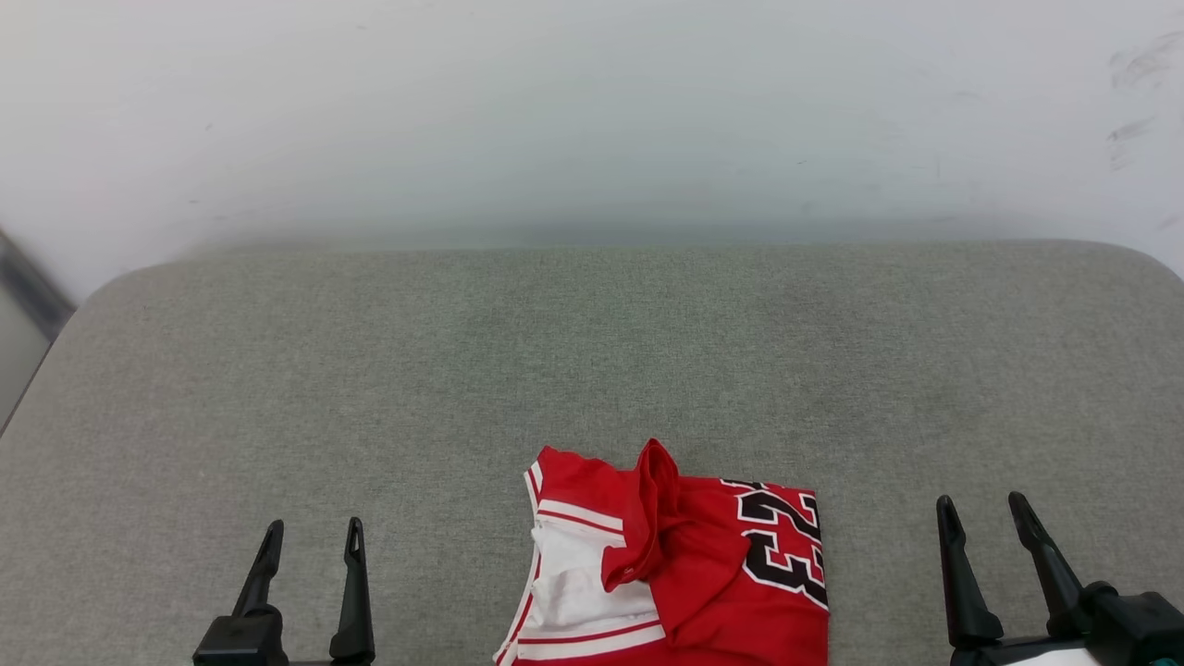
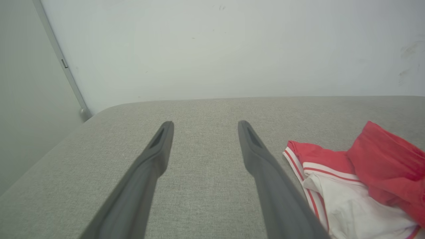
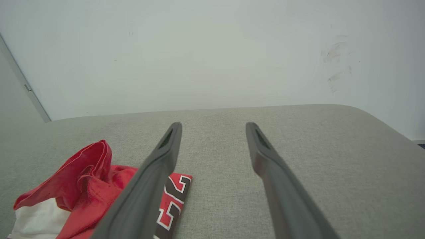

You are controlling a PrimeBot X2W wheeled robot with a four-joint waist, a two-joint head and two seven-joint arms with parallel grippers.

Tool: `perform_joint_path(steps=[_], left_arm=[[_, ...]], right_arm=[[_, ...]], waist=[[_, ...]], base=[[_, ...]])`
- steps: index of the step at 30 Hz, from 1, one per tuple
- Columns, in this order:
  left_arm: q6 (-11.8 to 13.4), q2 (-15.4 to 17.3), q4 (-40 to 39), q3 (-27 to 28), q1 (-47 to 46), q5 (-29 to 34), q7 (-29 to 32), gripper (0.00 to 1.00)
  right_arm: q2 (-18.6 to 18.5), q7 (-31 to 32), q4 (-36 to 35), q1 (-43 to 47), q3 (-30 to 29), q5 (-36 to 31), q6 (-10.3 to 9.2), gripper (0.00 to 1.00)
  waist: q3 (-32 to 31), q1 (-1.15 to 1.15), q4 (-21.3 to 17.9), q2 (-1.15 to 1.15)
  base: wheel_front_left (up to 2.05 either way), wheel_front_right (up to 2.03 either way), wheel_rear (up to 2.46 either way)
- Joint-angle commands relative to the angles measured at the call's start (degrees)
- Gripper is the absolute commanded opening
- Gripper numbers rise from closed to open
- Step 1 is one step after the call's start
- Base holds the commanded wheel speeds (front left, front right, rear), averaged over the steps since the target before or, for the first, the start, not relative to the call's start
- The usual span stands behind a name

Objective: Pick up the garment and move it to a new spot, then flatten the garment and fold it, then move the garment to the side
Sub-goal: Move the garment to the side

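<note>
The white wall (image 1: 592, 111) fills the 12 o'clock part of the head view, and below it lies the wide grey padded surface (image 1: 592, 370). The garment (image 1: 703, 573) lies on this surface at 6 o'clock, close to the near edge. It is in a loose heap, not flat and not neatly folded. A white sleeve (image 1: 578, 583) shows at its 9 o'clock side, a raised red fold (image 1: 652, 499) at its 12 o'clock side and the black "23" (image 1: 786, 546) at its 3 o'clock side.

The left gripper (image 1: 314, 529) waits at 7 o'clock and the right gripper (image 1: 980, 504) at 5 o'clock. Both have their fingers apart and hold nothing, well apart from the cloth.

I judge this fits either a shirt waiting to be lifted or one set down to be flattened. In both cases the fingers must reach inward and close on cloth edges.
</note>
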Motion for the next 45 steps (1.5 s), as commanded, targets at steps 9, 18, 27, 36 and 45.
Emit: perform_joint_path(steps=[9,18,27,36,45], left_arm=[[-0.3,-0.1,0.2,0.3,0.7,0.0,-0.1,1.0],[-0.6,-0.1,0.3,0.5,0.1,-0.2,-0.1,1.0],[-1.0,-0.1,0.6,0.5,-0.8,-0.1,-0.1,1.0],[-1.4,-0.2,0.2,0.3,-2.8,-0.1,-0.1,1.0],[-2.2,-0.2,-0.1,-0.8,-6.4,-0.3,-0.1,1.0]], right_arm=[[0.4,-0.1,-0.2,-0.7,-0.3,-0.9,-0.02,1.0],[-5.0,-0.1,-2.0,-9.8,-0.5,0.1,-0.01,1.0],[-17.1,23.1,-1.3,-23.4,11.0,11.6,-0.02,1.0],[-24.3,57.5,1.9,-26.9,15.2,34.9,-0.02,1.0],[-22.3,66.1,7.0,-23.1,15.7,43.8,-0.02,1.0]], waist=[[-0.2,0.01,0.2,0.0],[0.4,0.01,0.4,0.0],[1.2,0.01,1.3,0.0],[4.3,0.01,2.5,0.0],[9.1,0.01,4.8,0.0]], base=[[0.0,0.0,0.0],[0.0,0.0,0.0],[0.0,0.0,0.0],[0.0,0.0,0.0],[0.0,0.0,0.0]])
